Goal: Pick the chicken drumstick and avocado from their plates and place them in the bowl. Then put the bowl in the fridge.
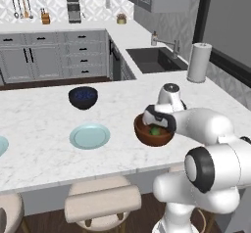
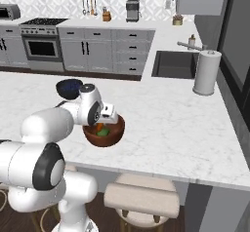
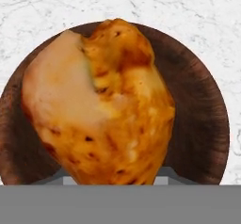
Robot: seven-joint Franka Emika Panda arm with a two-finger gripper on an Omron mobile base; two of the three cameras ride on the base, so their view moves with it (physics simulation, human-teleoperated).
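I have the claw poised right over the bowl, pinching the chicken drumstick, which hangs straight below it with the bowl's brown rim ringing it in the hand view. The avocado lies in the bowl under the claw; from the right base view I think the drumstick's tip is just above it, though I can't tell if they touch. An empty teal plate sits beside the bowl on the marble counter, a navy bowl beyond that, and a paper towel roll well past the claw by the sink.
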